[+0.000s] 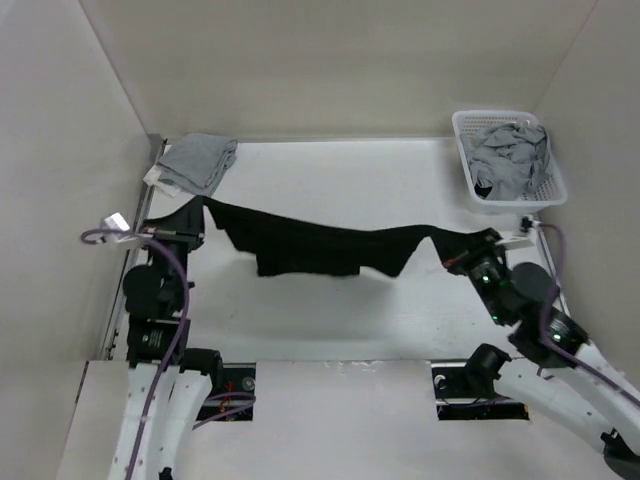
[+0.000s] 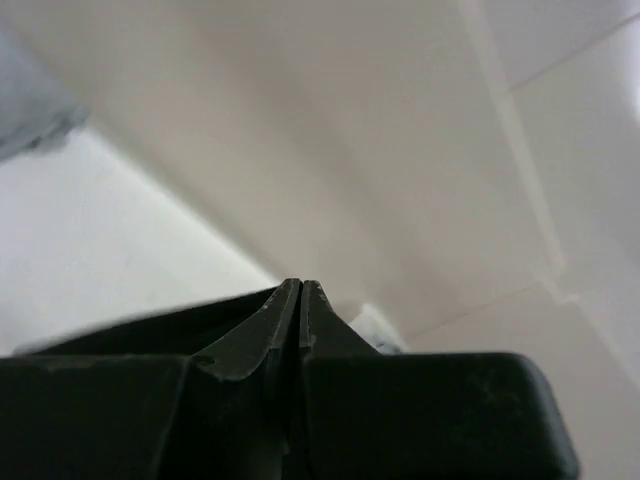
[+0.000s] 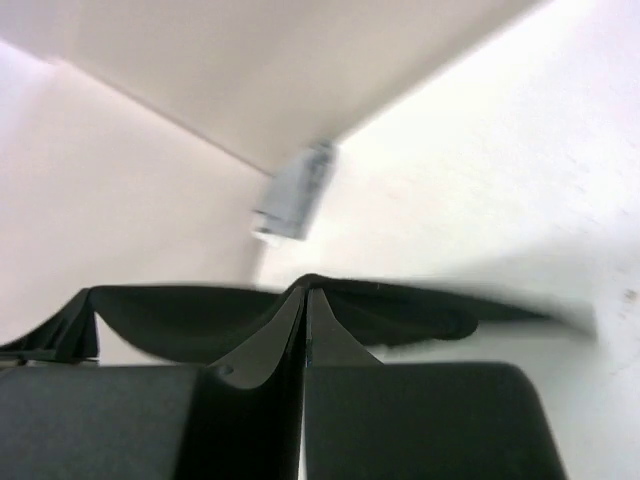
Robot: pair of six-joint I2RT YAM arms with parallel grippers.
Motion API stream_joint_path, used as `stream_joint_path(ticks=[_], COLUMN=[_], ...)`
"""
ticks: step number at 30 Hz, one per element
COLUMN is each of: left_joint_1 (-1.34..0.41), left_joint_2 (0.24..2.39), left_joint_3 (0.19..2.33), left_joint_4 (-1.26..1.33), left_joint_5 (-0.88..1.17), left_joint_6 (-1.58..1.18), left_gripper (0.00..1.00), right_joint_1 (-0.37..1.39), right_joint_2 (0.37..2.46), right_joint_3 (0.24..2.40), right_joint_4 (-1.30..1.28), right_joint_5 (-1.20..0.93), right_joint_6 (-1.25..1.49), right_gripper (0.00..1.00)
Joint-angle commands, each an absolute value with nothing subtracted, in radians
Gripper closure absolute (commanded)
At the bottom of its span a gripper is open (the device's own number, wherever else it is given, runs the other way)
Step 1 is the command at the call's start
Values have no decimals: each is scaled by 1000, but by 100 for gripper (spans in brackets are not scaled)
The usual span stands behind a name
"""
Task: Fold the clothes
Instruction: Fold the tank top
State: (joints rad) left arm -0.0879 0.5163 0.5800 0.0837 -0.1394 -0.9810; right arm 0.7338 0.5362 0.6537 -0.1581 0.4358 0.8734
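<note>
Both tank top (image 1: 300,245) ends inside claws (image 1: 201,212) (image 1: 452,252)

The tank top (image 1: 300,245) is thin black cloth, matt and soft. The counter (image 1: 330,320) is white, smooth, matt. The basket (image 1: 461,145) is white plastic lattice. The left claw (image 2: 301,288) is black matt plastic.

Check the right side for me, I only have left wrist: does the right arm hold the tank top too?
Observer: Yes, the right gripper has its fingers shut on the black tank top.
Operator: Lying flat?
Observer: No, it hangs stretched from the left gripper to the right, sagging in the middle above the table.
Operator: Anything else out there?
Observer: A white basket of grey clothes stands at the far right corner.
</note>
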Motion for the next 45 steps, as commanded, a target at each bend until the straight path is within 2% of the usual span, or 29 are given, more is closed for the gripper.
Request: stream_joint_path(ticks=[1, 5, 8, 11, 14, 17, 19, 24, 28, 33, 45], left_joint_1=[-103, -120, -120, -117, -105, -96, -96, -97, -79, -61, -15], left_joint_2=[388, 353, 367, 428, 541, 742, 898, 1372, 1604, 1618, 1321], left_joint_3=[721, 784, 762, 713, 638, 589, 581, 763, 975, 1002, 576], left_joint_4=[-129, -208, -213, -189, -106, 33, 142, 336, 330, 331, 476], left_joint_5=[-175, -170, -173, -176, -182, -187, -204, -227, -181, -163, -87], left_joint_6=[-905, -900, -897, -894, -891, -910, -919, -928, -922, -925, -1005], left_gripper=[100, 100, 100, 100, 100, 99, 99, 99, 99, 99, 99], right_joint_1=[872, 1068, 1131, 1023, 811, 575, 480, 338, 277, 255, 258], right_joint_2=[454, 489, 550, 630, 731, 921, 1073, 1530, 1728, 1724, 1369], right_joint_3=[829, 981, 1006, 974, 884, 818, 819, 1027, 1207, 1229, 799], right_joint_4=[-474, -558, -540, -477, -327, -149, -45, 69, 52, 46, 170], right_joint_5=[662, 781, 816, 737, 507, 231, 135, 20, -23, -37, -29], right_joint_6=[778, 741, 697, 666, 649, 675, 689, 696, 701, 700, 746], right_gripper=[100, 100, 100, 100, 100, 100, 100, 100, 100, 100, 100])
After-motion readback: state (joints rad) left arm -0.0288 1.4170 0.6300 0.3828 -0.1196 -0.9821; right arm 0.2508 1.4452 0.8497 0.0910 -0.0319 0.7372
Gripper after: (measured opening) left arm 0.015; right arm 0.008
